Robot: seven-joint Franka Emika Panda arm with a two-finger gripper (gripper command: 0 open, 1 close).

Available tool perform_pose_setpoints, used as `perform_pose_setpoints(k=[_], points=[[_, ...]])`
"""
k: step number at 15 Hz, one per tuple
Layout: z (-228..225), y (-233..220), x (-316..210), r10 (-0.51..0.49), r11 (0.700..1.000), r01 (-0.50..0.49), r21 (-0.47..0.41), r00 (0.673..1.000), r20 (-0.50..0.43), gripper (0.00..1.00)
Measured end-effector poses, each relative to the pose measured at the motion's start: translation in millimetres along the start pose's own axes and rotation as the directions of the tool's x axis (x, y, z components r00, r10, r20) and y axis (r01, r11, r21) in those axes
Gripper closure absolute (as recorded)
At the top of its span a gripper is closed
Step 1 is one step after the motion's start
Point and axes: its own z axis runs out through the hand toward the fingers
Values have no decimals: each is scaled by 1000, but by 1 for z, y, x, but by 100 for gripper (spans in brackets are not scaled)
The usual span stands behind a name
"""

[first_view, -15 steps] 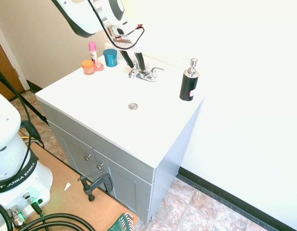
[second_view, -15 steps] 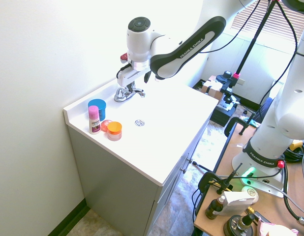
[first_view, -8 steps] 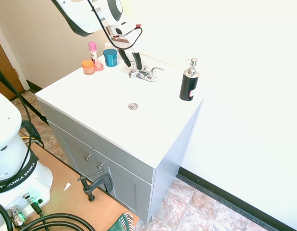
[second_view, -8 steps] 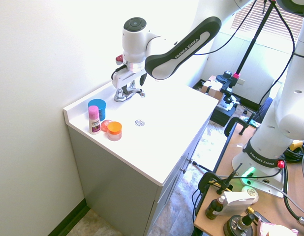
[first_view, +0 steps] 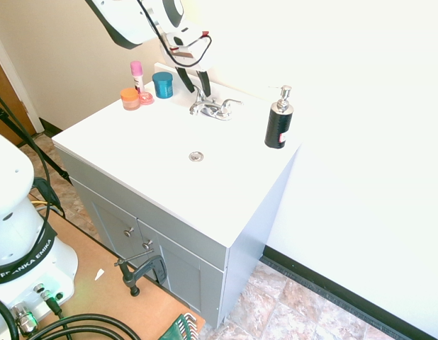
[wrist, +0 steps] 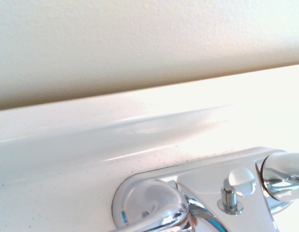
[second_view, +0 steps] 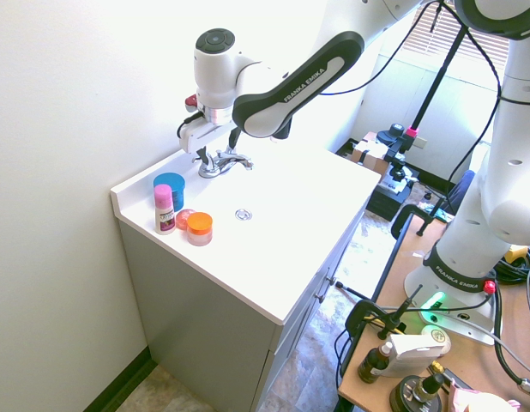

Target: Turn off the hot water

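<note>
The chrome two-handle faucet (first_view: 214, 108) stands at the back of the white sink top (first_view: 155, 142). No water is visible. Its left wing, the hot water lever (first_view: 197, 108), shows beside the blue jar's side of the spout, and also as the hot water lever (second_view: 205, 163) and close up as the hot water lever (wrist: 154, 212). My gripper (first_view: 199, 93) hangs open just above this lever, its dark fingers (first_view: 204, 85) pointing down at either side. Whether they touch it I cannot tell. The gripper (second_view: 215, 148) sits over the faucet's wall side.
The matching right lever (first_view: 232, 103) and the lift rod knob (wrist: 239, 181) sit next to the spout. A black soap pump bottle (first_view: 278, 122) stands right of the faucet. A blue jar (first_view: 162, 84), pink bottle (first_view: 137, 74) and orange jar (first_view: 130, 98) stand left. The wall is close behind.
The arm has swung toward the jars and the wall, carrying the open gripper from over the spout to above the left lever.
</note>
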Motion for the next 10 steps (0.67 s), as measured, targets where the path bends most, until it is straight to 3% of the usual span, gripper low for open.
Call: perform_pose_setpoints(k=[4, 10], points=[[-13, 8, 24, -19, 1000, 18, 3, 998, 62, 0], [-48, 72, 49, -44, 999, 47, -14, 987, 154, 0]])
